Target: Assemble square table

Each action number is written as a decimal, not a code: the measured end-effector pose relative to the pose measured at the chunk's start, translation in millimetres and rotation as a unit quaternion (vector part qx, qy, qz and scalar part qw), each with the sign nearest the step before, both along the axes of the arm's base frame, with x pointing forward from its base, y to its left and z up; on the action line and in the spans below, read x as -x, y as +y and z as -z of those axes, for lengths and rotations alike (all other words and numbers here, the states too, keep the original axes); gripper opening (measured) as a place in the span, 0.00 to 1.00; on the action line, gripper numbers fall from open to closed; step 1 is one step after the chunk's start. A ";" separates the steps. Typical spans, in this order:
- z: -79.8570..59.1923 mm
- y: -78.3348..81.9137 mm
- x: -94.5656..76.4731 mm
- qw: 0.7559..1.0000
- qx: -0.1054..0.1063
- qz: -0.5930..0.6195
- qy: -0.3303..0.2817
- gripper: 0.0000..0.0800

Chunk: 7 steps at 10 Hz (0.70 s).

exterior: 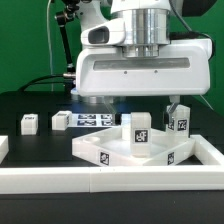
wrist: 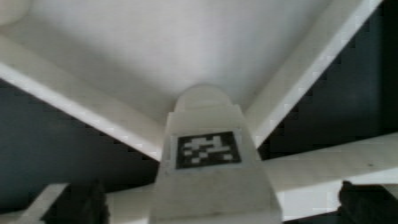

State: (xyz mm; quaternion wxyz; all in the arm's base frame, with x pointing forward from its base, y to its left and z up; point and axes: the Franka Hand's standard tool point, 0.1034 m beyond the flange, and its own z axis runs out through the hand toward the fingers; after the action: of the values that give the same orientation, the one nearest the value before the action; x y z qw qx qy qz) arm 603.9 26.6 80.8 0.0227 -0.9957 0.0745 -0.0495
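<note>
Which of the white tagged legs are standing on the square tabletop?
The middle and right legs, which rise from the tabletop. The other two legs sit off it, on the dark table.

A white plastic square tabletop (exterior: 100, 152) lies flat. A white tagged block leg (exterior: 138, 128) stands upright on it. Another white block leg (exterior: 29, 123) lies well apart.

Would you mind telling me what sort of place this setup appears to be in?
Probably a robotics lab bench: a green backdrop behind a black table, a white tabletop and legs carrying printed square tags, and a marker board lying flat.
</note>
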 end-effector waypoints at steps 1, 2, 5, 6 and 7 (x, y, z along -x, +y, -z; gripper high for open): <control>0.0 -1.5 0.0 1.000 0.002 -0.020 -0.001 0.81; 0.0 -4.9 -0.1 0.999 0.005 -0.046 -0.002 0.81; 0.2 -6.1 0.1 0.999 0.005 -0.042 -0.001 0.36; 0.4 -6.2 0.2 1.000 0.003 -0.026 -0.001 0.36; 0.5 -6.3 0.2 1.000 0.003 -0.021 0.000 0.36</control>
State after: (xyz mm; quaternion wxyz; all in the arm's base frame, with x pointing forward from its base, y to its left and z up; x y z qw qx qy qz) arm 603.7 20.3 80.3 0.0211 -0.9971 0.0533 -0.0496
